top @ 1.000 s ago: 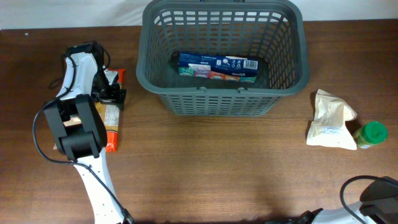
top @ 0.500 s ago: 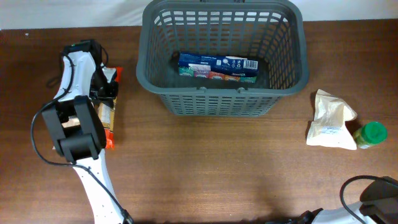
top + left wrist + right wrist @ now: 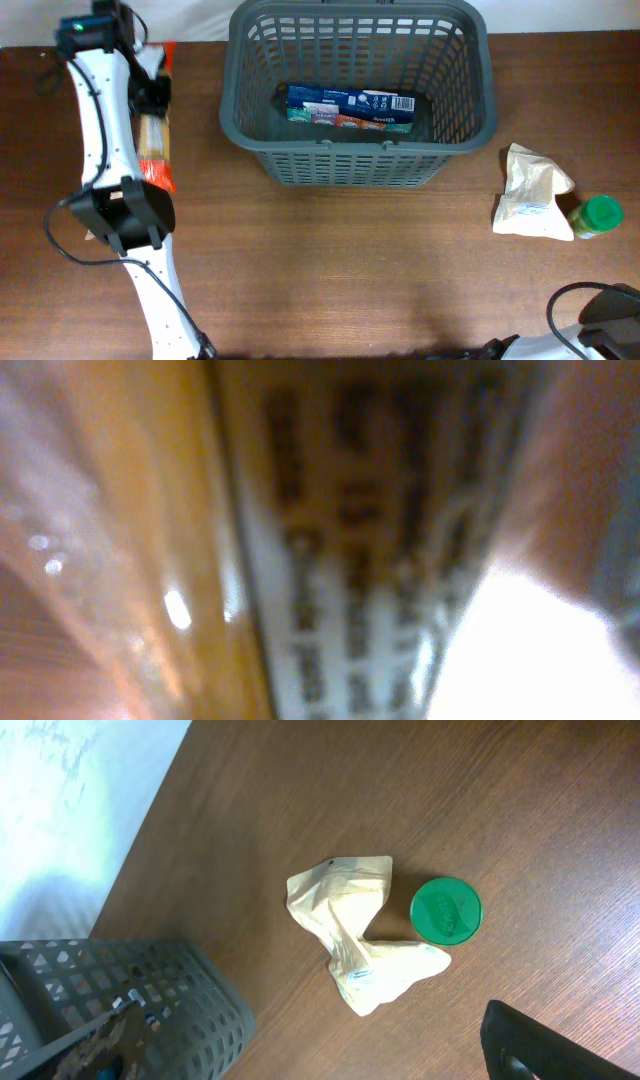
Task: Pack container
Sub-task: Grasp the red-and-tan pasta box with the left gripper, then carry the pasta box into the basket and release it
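Note:
The container [image 3: 358, 165], a dark grey slotted basket, stands at the table's far middle and also shows in the right wrist view [image 3: 190, 1005]. Inside it lie a blue box [image 3: 350, 100] and a colourful packet [image 3: 345, 122]. My left gripper [image 3: 152, 92] is shut on a long orange-and-tan packet [image 3: 155, 140] at the far left, left of the basket. That packet [image 3: 350, 540] fills the left wrist view as a blur. Of my right gripper both dark fingers show, open, with nothing in it.
A crumpled cream pouch [image 3: 532, 190] [image 3: 355, 940] lies at the right, touching a green-lidded jar [image 3: 600, 215] [image 3: 446, 910]. The right arm [image 3: 610, 312] sits at the near right corner. The left arm's base [image 3: 125, 215] stands near the left edge.
My left gripper has shut on the orange packet. The arm has swung toward the far left corner, and the packet has shifted that way with it. The right side has not moved.

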Robot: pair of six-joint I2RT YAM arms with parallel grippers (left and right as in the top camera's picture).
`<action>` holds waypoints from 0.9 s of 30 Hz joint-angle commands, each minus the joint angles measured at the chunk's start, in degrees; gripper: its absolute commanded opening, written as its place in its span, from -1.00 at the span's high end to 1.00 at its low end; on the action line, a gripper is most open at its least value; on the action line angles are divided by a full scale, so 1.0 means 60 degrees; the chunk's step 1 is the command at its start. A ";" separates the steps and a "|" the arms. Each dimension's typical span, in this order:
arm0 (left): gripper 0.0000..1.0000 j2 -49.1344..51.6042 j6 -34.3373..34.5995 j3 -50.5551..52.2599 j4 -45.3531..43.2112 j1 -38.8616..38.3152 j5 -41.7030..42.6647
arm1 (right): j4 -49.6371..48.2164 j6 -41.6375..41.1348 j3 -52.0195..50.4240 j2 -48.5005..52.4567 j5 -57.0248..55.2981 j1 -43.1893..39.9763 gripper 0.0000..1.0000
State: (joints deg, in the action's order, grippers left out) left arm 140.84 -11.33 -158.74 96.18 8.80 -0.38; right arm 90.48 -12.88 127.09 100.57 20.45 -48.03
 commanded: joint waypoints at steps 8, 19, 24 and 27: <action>0.96 -0.3840 -0.2754 -0.3497 -0.1253 -0.2648 0.0277 | -0.0004 0.0025 0.0036 0.0051 -0.0062 -0.0055 -0.98; 0.97 -0.3391 -0.7894 -0.2197 -0.2291 -0.6302 0.0106 | -0.0004 0.0025 0.0036 0.0051 -0.0062 -0.0055 -0.98; 0.96 -0.1858 -0.7894 -0.0277 -0.2612 -0.6623 -0.0055 | -0.0004 0.0025 0.0036 0.0051 -0.0062 -0.0055 -0.98; 0.97 -0.1166 -0.7974 0.0204 -0.2761 -0.6849 -0.0419 | -0.0004 0.0025 0.0036 0.0051 -0.0062 -0.0055 -0.98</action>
State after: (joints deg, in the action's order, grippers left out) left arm 133.21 -57.01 -158.30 80.93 -30.94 -0.30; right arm 90.48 -12.88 127.09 100.57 20.45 -48.03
